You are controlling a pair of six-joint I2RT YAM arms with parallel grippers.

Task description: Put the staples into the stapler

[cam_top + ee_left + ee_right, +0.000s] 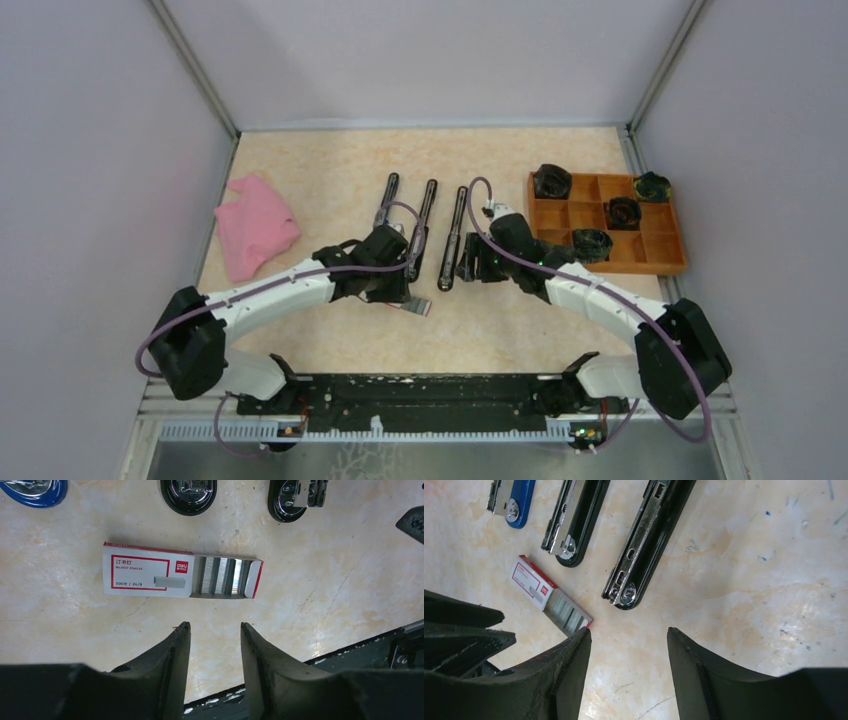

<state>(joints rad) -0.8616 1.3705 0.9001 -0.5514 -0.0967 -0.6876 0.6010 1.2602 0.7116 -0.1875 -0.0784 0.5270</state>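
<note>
Box of staples (182,571) flat on the beige table (325,580), white with red print, sleeve slid partway off and rows of grey staples (222,575) bared at the open end; lying crosswise just ahead of the left gripper (212,630), apart from both fingers (175,650), not touching either; long side toward the fingertips, open end roughly in line with the gap between them. Left gripper about halfway open, jaws parted with only bare table between them, nothing held. Right gripper (629,637) likewise about halfway open and holding nothing, only table showing in the gap; from its wrist camera, the box lying slantwise, open end right at the tip of one finger (574,655), contact there impossible to tell. Beyond the box, three staplers side by side, opened out flat with the metal channels up: blue stapler (514,502) farthest from the right gripper, black stapler (574,520) in the middle, second black stapler (649,540) nearest, its rounded end just beyond the right fingertips. From above, both arms bent in toward the middle of the table, the two grippers near each other, the box (418,307) on the near side of the left gripper and between the arms. Pink cloth (258,225) crumpled near the left wall, well apart from the box; orange tray (660,250) with compartments at the right, dark round items (622,212) in four of them.
</note>
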